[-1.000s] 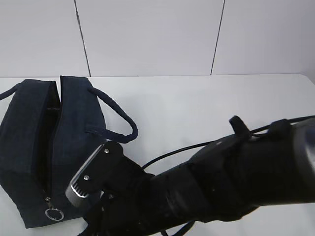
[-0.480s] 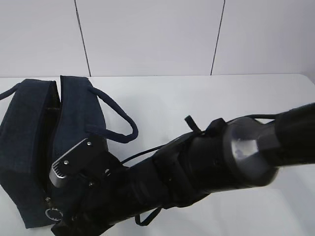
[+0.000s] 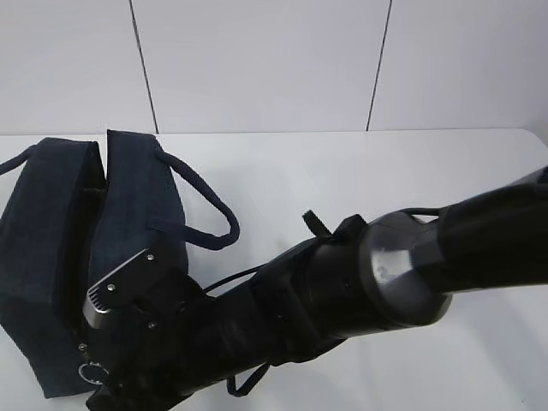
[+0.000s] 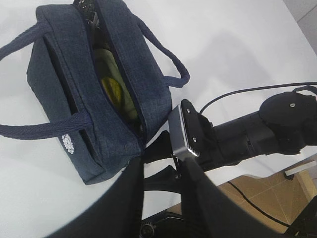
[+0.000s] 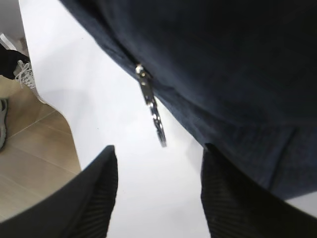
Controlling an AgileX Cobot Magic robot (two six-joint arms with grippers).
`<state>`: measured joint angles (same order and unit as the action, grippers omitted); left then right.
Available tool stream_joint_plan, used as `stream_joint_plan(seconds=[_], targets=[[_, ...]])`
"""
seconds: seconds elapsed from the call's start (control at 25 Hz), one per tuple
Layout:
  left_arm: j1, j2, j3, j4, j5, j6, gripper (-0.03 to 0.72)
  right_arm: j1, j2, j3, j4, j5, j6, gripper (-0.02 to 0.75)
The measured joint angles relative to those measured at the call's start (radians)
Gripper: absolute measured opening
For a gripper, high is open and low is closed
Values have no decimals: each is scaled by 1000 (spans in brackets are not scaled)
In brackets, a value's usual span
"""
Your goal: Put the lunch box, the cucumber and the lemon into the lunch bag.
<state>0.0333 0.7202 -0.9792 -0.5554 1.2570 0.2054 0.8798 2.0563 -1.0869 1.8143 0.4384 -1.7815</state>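
The packing looks close to finished to me: through the open slit of the lunch bag [image 4: 94, 94] my left wrist view shows a pale green surface that I take for the lunch box [image 4: 106, 62] lid, and just below it something yellow-green, probably the lemon [image 4: 113, 90]; the cucumber I cannot pick out for certain, and nothing of the task lies loose on the white table [image 3: 360, 188]. What seems left is closing the zipper. The bag is the biggest thing here, boxy dark navy fabric with two looped handles, lying on the table just ahead of and above my right claw [image 5: 156, 188]. That claw stands about half wide, holding nothing, its two dark ribbed fingers [image 5: 94, 193] either side of bare table. The silver ring pull [image 5: 158, 124] hangs from the bag's edge just above the gap between them, not yet touched. My left claw [image 4: 161, 198] sits fairly narrow, empty as far as I can see, short of the bag's near end.
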Motion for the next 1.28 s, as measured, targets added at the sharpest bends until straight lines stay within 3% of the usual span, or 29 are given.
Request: stream_joint_plan(seconds=[1.28], targets=[[0, 0, 0, 30, 0, 2, 187, 0, 56, -65, -2, 104, 15, 390]])
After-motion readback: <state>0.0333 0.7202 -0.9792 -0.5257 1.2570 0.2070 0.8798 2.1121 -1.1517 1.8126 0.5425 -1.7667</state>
